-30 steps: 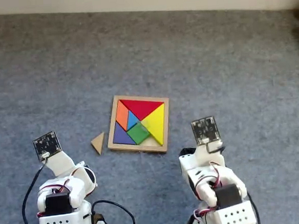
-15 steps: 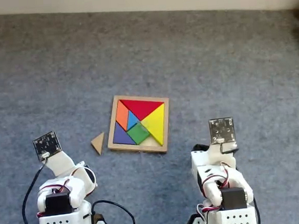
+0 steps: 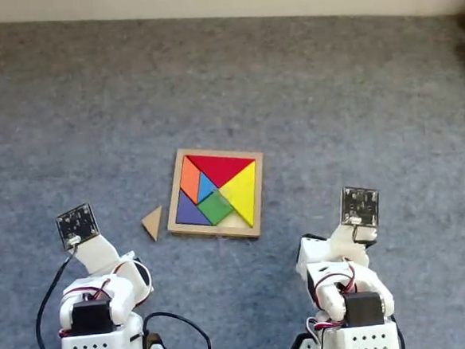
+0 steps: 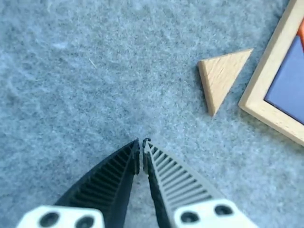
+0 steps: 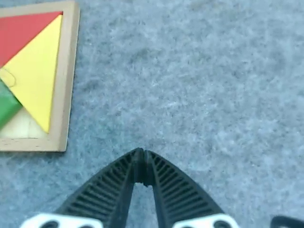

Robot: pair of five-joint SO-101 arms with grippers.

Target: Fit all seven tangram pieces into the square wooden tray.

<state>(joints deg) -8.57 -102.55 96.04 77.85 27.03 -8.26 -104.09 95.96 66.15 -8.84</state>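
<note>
The square wooden tray (image 3: 218, 229) lies mid-table holding red (image 3: 216, 167), yellow (image 3: 243, 191), orange, blue, green (image 3: 215, 208) and purple pieces, with a bare triangular gap (image 5: 21, 127) near its front edge. A plain wooden triangle (image 3: 152, 223) (image 4: 220, 76) lies on the carpet just left of the tray. My left gripper (image 4: 142, 144) is shut and empty over the carpet, short of that triangle. My right gripper (image 5: 141, 153) is shut and empty over bare carpet, off the tray's (image 5: 68, 80) front right corner.
Grey carpet (image 3: 355, 102) covers the whole table, with open room all around the tray. Both arm bases (image 3: 95, 328) (image 3: 350, 310) stand at the front edge. A pale wall strip runs along the back.
The right arm has swung to the right, away from the tray. The left arm has barely shifted. The pieces and the tray have stayed put.
</note>
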